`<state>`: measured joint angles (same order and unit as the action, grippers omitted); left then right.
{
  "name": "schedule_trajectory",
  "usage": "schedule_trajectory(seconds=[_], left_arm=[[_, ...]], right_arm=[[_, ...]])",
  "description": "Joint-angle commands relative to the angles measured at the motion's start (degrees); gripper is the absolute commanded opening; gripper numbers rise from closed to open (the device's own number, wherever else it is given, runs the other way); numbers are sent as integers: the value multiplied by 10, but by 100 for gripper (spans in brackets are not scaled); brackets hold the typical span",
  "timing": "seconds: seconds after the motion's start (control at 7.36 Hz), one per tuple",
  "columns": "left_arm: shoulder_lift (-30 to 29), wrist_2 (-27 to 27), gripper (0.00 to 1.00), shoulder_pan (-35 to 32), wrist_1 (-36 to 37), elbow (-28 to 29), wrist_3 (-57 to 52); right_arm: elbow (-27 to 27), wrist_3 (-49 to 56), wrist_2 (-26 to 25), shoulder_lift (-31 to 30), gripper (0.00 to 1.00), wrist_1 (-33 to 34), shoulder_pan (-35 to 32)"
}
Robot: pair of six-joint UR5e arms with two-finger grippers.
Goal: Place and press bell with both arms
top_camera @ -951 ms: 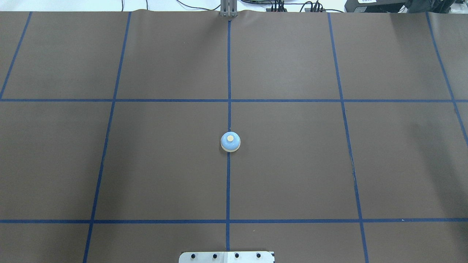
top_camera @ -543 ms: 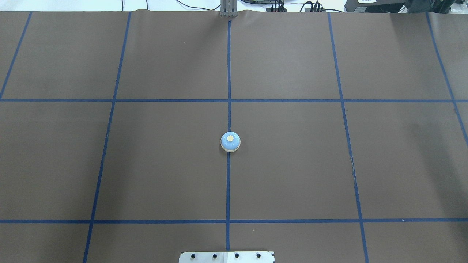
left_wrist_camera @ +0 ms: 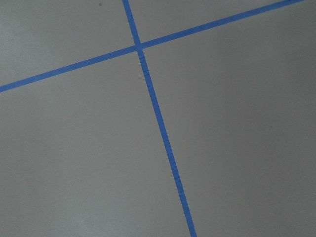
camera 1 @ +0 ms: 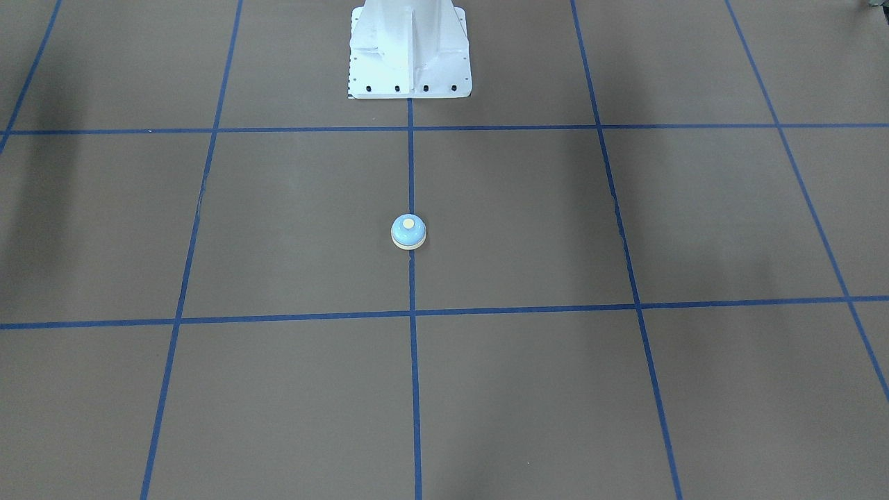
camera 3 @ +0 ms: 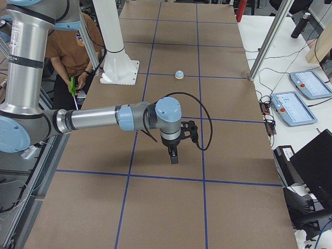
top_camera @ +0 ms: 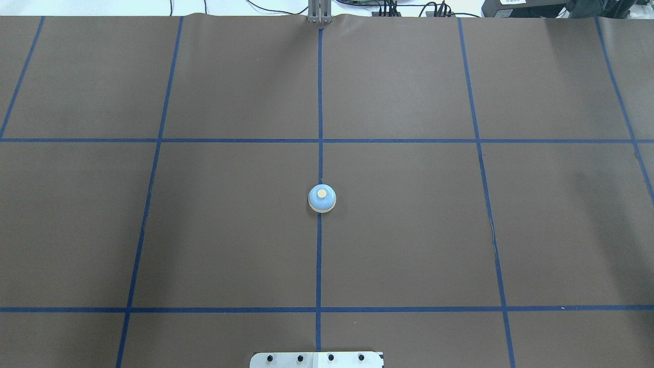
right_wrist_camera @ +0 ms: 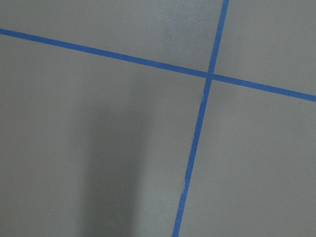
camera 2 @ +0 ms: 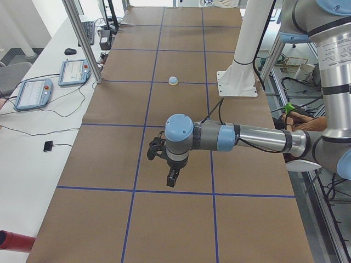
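Note:
The bell (top_camera: pixel 322 198) is a small light-blue dome with a cream base and button. It stands upright on the centre blue tape line, also in the front-facing view (camera 1: pixel 408 232) and far off in both side views (camera 2: pixel 173 80) (camera 3: pixel 179 74). My left gripper (camera 2: pixel 171 178) hangs point-down over the table's left end, far from the bell. My right gripper (camera 3: pixel 174 155) hangs the same way over the right end. Both show only in the side views, so I cannot tell whether they are open or shut. Both wrist views show only brown paper and blue tape.
The white pedestal base (camera 1: pixel 408 52) is bolted at the robot's edge of the table. Brown paper with a blue tape grid (top_camera: pixel 409 230) covers the table. Teach pendants (camera 2: pixel 34 93) lie on a side table. A seated person (camera 3: pixel 75 57) is beside the robot.

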<state>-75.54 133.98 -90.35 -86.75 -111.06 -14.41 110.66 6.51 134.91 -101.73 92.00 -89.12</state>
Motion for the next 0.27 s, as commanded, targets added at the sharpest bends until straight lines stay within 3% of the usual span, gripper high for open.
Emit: schedule_trajectory(seconds=[0.0,0.14], left_arm=[[-3,-6,99,0,-1,0,0],[-5,-13,99,0,-1,-4,1]], right_arm=[[-1,0,0,4,100,0,0],[-1,-1,1,4,100,0,0]])
